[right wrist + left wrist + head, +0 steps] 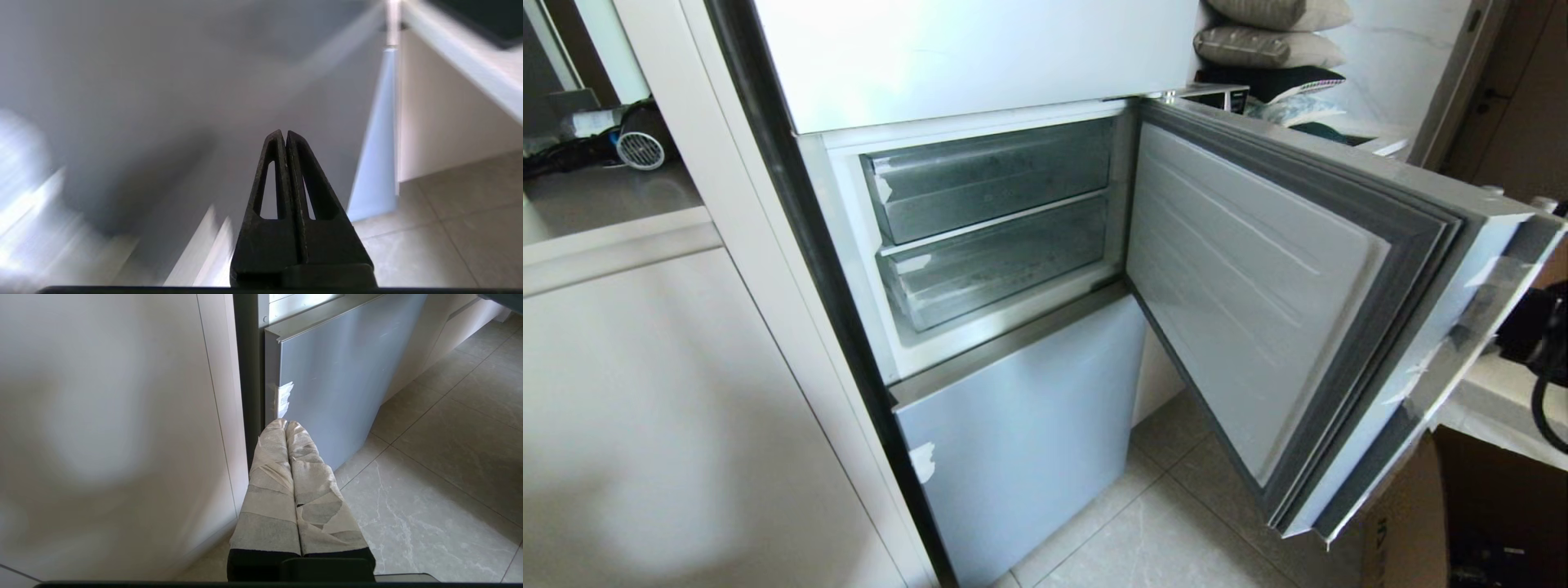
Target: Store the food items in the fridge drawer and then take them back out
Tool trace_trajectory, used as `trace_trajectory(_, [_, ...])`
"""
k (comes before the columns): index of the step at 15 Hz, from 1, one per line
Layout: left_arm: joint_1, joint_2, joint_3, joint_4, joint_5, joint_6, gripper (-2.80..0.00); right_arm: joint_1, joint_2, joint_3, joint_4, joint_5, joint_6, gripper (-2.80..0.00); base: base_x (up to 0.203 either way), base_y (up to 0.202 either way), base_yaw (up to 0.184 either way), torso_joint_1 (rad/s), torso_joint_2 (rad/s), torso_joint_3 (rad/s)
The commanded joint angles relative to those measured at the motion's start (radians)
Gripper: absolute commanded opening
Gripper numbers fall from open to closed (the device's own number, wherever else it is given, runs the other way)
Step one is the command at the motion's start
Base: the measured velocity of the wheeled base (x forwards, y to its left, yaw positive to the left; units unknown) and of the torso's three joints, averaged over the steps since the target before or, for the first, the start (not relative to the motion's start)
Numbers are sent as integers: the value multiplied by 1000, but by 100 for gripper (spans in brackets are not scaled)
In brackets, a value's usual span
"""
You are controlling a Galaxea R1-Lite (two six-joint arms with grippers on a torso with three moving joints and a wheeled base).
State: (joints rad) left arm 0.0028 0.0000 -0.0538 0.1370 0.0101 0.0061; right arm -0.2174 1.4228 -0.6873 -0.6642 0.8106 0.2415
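- Right now the middle fridge door (1258,286) stands swung wide open toward the robot's right, its grey seal facing out.
- Inside the open compartment two clear drawers sit pushed in, one above the other — the upper bin (992,175) and, below it, the fridge drawer (1005,265), with white tape scraps at its front left corner.
- No fruit can be made out in either; the frosted fronts hide what lies within.
- Left gripper (286,424) points nearly level in front of the closed lower door panel (339,388), well above the tiled floor (441,465); its tape-wrapped fingers (269,477) are pressed together, holding nothing.
- Right gripper (285,132) — its black fingers (265,196) are closed and empty, before a blurred grey surface.
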Motion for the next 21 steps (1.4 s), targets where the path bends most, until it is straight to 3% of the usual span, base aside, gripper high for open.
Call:
trace_trajectory(1, [0,2,0,1,1,0,-280,174,43,-21,-6,-160,-1,-280,0,0,0,0,0,0])
trace_trajectory(4, [0,2,0,1,1,0,-280,371,151,-102,-9,-298,-2,-280,0,0,0,0,0,0])
trace_trajectory(9, [0,2,0,1,1,0,-280,547,423,-337,-56,-388,-3,-280,0,0,0,0,0,0])
trace_trajectory(15, [0,2,0,1,1,0,-280,671,846,-790,-143,-447,-9,-280,0,0,0,0,0,0])
trace_trajectory(19, [0,2,0,1,1,0,-280,708,1135,-1193,-234,-456,-9,-280,0,0,0,0,0,0])
trace_trajectory(21, [0,2,0,1,1,0,-280,730,1206,-1279,-247,-455,-7,-280,0,0,0,0,0,0])
